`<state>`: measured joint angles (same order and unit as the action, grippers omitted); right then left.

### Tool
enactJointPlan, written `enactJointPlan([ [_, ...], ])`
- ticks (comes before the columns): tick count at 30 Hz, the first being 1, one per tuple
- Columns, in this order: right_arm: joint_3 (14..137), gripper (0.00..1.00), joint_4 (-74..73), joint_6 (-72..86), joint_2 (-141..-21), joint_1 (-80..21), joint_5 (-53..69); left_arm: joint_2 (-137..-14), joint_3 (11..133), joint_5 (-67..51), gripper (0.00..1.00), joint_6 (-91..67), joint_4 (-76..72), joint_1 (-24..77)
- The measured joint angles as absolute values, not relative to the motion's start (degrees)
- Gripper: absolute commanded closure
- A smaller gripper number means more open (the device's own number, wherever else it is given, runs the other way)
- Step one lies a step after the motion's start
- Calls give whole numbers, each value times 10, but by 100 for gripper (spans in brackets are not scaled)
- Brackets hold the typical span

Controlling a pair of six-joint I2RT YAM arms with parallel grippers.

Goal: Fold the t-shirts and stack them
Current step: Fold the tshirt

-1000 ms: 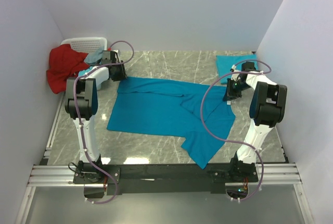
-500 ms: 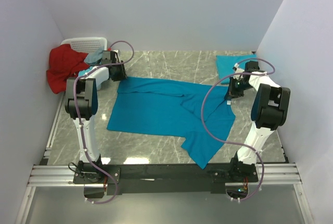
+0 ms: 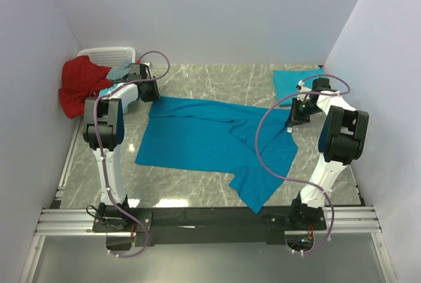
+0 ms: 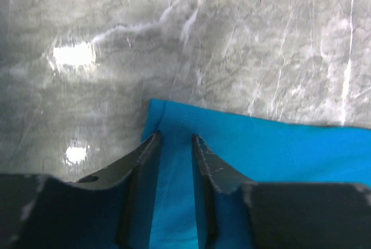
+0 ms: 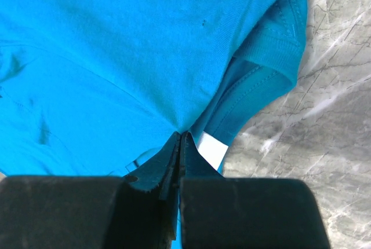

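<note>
A teal-blue t-shirt (image 3: 210, 141) lies spread on the marble table, with one sleeve trailing toward the near edge. My left gripper (image 3: 150, 97) sits low over its far-left corner. In the left wrist view the left gripper (image 4: 175, 137) is open, with the t-shirt (image 4: 278, 150) lying flat between the fingers. My right gripper (image 3: 290, 125) is at the shirt's right end. In the right wrist view the right gripper (image 5: 180, 134) is shut on the t-shirt (image 5: 116, 46) beside the collar (image 5: 272, 35) and a white label (image 5: 211, 147). A second, folded teal t-shirt (image 3: 289, 77) lies at the far right.
A white basket (image 3: 108, 54) stands in the far-left corner with a red cloth (image 3: 79, 89) and a pale blue cloth (image 3: 120, 70) spilling from it. White walls close in the table on three sides. Cables loop over both arms.
The right gripper has stayed shut on the shirt near the collar and its arm has risen slightly. The left jaws have narrowed a little; the left arm stays put.
</note>
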<state>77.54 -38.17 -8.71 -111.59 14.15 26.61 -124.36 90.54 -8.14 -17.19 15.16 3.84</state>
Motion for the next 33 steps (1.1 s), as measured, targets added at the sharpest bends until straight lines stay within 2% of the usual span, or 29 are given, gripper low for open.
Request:
enactJointPlan([
  [13,776,100,-388,-99,-1116,157,263,-1255,924,-72,70,-170,160,38],
  [14,776,95,-388,-100,-1116,158,264,-1255,924,-72,70,-170,161,38],
  [15,776,82,-388,-102,-1116,158,267,-1255,924,-72,70,-170,161,38],
  [17,776,74,-393,-112,-1116,158,278,-1255,924,-72,70,-170,161,38],
  [27,776,68,-445,-197,-1046,146,338,-1255,924,-73,69,-166,161,39],
  [33,723,66,-439,-205,-1018,74,317,-1255,924,-75,68,-166,160,40],
])
